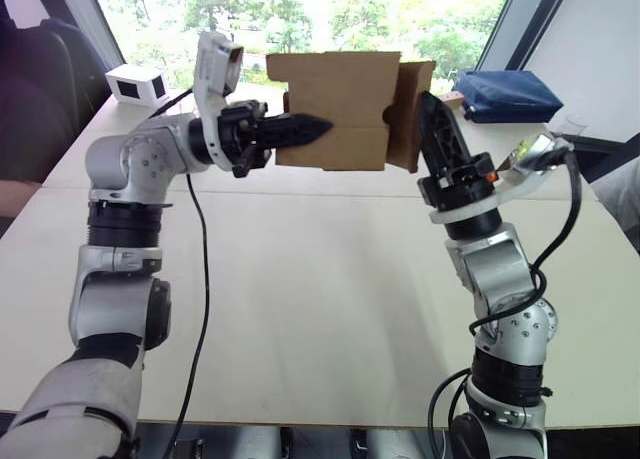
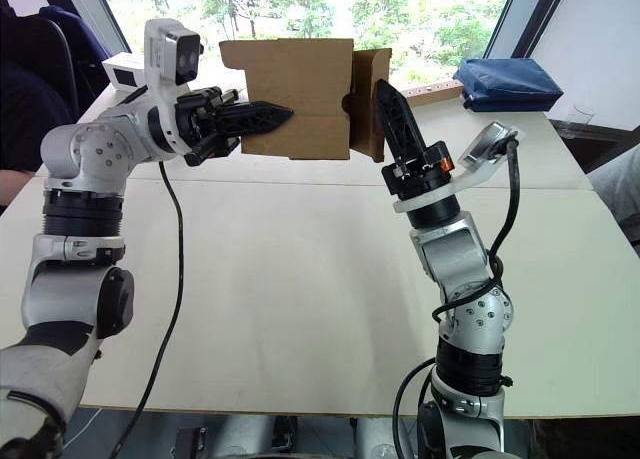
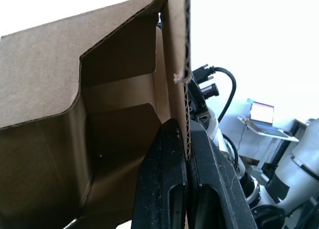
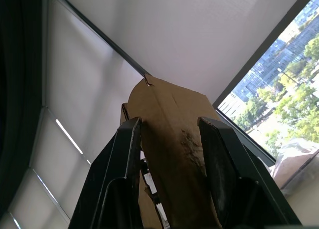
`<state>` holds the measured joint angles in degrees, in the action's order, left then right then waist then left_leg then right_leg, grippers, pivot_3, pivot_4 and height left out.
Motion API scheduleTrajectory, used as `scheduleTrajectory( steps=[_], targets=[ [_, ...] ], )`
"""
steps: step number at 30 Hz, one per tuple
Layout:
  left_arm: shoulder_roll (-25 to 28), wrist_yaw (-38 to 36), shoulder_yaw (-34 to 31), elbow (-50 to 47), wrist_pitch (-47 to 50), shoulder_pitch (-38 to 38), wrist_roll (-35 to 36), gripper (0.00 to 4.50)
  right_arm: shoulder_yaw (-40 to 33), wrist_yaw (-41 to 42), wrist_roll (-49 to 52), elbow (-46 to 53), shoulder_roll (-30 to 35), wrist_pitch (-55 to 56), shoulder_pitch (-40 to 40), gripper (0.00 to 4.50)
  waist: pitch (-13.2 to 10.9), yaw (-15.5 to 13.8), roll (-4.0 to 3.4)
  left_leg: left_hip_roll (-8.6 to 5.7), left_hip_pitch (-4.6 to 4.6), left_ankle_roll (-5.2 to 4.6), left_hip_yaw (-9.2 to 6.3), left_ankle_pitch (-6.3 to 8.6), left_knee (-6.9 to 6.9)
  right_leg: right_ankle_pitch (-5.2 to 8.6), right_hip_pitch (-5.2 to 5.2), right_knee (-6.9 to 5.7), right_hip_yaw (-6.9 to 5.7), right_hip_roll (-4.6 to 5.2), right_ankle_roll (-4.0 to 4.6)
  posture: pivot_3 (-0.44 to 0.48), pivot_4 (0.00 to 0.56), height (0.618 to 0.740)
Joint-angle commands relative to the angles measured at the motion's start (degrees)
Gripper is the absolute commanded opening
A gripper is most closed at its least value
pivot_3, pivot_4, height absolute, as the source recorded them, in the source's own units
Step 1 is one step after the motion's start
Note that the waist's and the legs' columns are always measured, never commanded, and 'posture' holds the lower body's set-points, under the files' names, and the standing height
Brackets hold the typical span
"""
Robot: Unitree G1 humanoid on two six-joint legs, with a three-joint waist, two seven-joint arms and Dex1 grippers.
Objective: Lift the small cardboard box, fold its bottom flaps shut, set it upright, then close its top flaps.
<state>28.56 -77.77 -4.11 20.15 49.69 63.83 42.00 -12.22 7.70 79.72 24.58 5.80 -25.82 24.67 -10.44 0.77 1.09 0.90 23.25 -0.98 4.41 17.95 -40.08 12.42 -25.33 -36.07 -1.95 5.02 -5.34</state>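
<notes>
Above the pale bench (image 1: 330,279), at upper centre of the frame, the small cardboard box (image 1: 335,109) hangs light but crushable — your left pincer (image 1: 315,129) clamps one wall, your right pincer (image 4: 169,139) straddles a flap, spread — grip panels near creases.

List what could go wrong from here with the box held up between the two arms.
1. The left tool pinches only one thin wall of the small cardboard box, as the left wrist view shows; the cardboard may bend or slip out.
2. The right tool is open around a flap, not clamped, so it gives little support.
3. The box hangs above the table; a slip would drop it.
</notes>
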Motion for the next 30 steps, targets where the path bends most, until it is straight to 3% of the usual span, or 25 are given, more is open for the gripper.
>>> scheduleTrajectory(
  steps=[1, 8, 30],
  targets=[
    [0.03, -0.14, -1.43, -0.78, -0.60, 2.27, 1.07, 0.00, 0.76, -0.18, -3.69, 1.20, -0.06, 1.59, 1.12, 1.84, 0.00, 0.00, 0.00, 0.00, 0.00, 0.00, 0.00, 0.00, 0.00, 0.00, 0.00, 0.00, 0.00, 0.00, 0.00, 0.000, 0.150, 0.740],
    [-0.07, -0.04, -1.34, -1.05, -0.68, 2.03, 1.07, 0.00, 2.71, -0.95, -10.20, -0.04, -2.55, 4.25, 2.44, 1.84, 0.00, 0.03, 0.00, -0.01, 0.00, 0.01, 0.00, 0.00, 0.00, 0.00, 0.00, 0.00, 0.00, -0.01, 0.00, 0.000, 0.150, 0.740],
    [-4.93, 3.76, -3.51, -0.19, -2.14, 1.06, 1.42, 0.00, 5.93, -4.11, -11.56, 0.33, -15.18, 9.54, 5.83, 1.84, 0.00, 0.06, -0.01, -0.01, 0.00, 0.14, 0.00, -0.08, 0.00, 0.00, -0.01, -0.02, 0.00, -0.01, 0.00, 0.000, 0.150, 0.740]
  ],
)
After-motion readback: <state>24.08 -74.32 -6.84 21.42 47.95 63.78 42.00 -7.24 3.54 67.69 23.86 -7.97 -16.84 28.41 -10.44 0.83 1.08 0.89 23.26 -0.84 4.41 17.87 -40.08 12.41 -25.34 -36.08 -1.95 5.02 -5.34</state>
